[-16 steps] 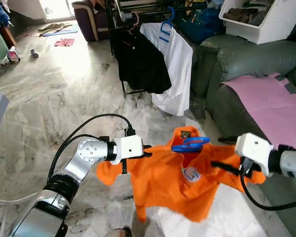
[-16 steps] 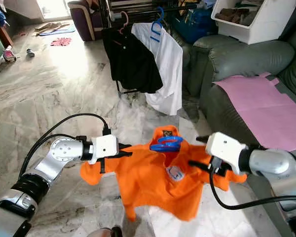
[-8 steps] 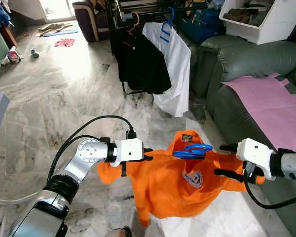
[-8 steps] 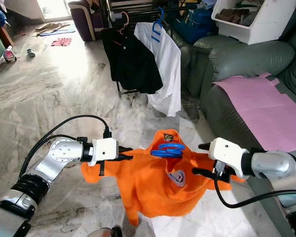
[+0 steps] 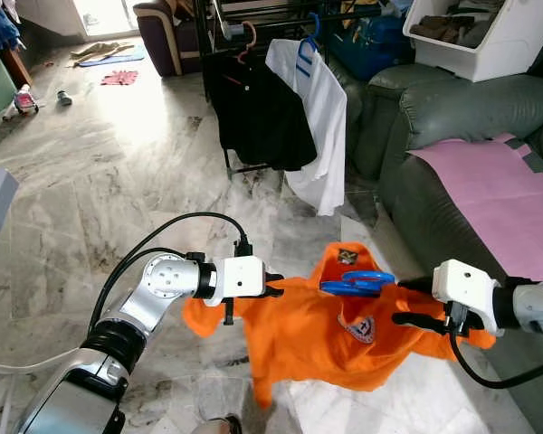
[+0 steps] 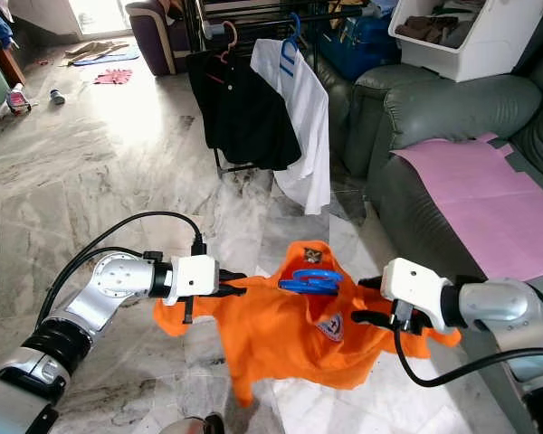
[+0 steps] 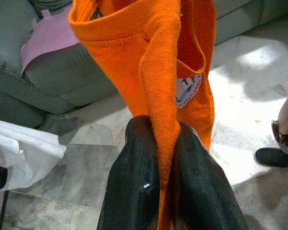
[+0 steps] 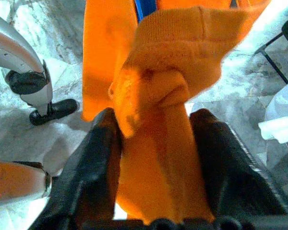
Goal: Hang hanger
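An orange polo shirt (image 5: 299, 334) on a blue hanger (image 5: 355, 283) is stretched between my two grippers, low over the marble floor. My left gripper (image 5: 273, 287) is shut on the shirt's left shoulder; in the left wrist view the orange cloth (image 7: 165, 110) is pinched between both black fingers. My right gripper (image 5: 404, 302) holds the other shoulder, with a thick bunch of orange cloth (image 8: 163, 129) between its spread fingers. The hanger's hook lies flat at the collar. A dark clothes rack (image 5: 253, 11) stands ahead across the floor.
On the rack hang a black shirt (image 5: 262, 108) and a white shirt (image 5: 321, 117). A grey-green sofa (image 5: 452, 108) with a pink cloth (image 5: 498, 190) runs along the right, a white bin (image 5: 475, 36) on top. Open floor (image 5: 100, 172) lies to the left.
The hanger and collar have sunk a little lower. The shirt's hem has swung and the cloth now spreads flatter between the grippers. Both grippers keep their hold.
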You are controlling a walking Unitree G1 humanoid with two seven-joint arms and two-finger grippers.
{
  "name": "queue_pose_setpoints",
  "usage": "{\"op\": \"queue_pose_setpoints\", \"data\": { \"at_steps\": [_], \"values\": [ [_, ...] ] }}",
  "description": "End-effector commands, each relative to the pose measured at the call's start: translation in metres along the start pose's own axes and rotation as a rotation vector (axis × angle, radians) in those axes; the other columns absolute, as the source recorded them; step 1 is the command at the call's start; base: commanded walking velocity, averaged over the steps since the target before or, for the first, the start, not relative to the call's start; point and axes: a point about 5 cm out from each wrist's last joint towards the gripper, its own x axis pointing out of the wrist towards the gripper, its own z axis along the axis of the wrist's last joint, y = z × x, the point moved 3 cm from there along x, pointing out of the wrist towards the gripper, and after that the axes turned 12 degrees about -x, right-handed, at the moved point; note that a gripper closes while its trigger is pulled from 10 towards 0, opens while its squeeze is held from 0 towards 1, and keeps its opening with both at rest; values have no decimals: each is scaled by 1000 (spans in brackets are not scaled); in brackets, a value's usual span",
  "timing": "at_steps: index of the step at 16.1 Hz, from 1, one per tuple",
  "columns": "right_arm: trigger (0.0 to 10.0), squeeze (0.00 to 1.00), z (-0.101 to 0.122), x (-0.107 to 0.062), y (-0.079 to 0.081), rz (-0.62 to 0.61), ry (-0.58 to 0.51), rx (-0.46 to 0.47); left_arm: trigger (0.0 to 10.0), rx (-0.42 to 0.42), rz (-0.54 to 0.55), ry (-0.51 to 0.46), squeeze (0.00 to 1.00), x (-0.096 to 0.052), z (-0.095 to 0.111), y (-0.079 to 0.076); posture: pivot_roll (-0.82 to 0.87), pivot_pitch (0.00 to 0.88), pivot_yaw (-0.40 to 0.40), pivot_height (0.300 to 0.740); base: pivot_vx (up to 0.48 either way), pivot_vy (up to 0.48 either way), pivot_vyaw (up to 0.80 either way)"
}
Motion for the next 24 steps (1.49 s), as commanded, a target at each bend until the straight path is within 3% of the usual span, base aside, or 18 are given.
{"op": "queue_pose_setpoints", "data": {
  "at_steps": [1,9,16,17,18,19,20,23,24],
  "values": [
    [0,0,4,1,2,18,-22,-3,0,25,-7,-30,0,0,6,0,-89,71,30,740,0,0,0],
    [0,0,9,4,5,19,-60,39,0,30,10,-15,0,1,4,4,-91,66,26,740,0,0,0],
    [0,0,11,12,20,46,-79,76,0,23,58,-24,0,3,5,11,-90,59,30,740,0,0,0],
    [0,0,10,14,21,34,-74,80,3373,26,70,-26,0,3,6,13,-90,58,30,740,0,0,0],
    [0,0,9,16,22,21,-67,90,5647,21,84,-27,0,3,6,14,-90,58,30,740,0,0,0],
    [0,0,9,18,23,10,-62,90,10000,-13,105,-50,243,4,8,17,-90,58,30,740,0,0,0],
    [0,0,9,19,23,-3,-58,92,10000,-33,118,-67,1000,4,9,18,-91,57,28,740,0,0,0],
    [0,0,-3,26,9,-200,34,126,10000,-73,229,-191,1000,2,23,24,-95,56,31,740,0,0,0],
    [0,0,-8,28,4,-320,61,201,10000,-130,271,-276,1000,-2,30,22,-96,58,34,740,0,0,0]
  ]
}}
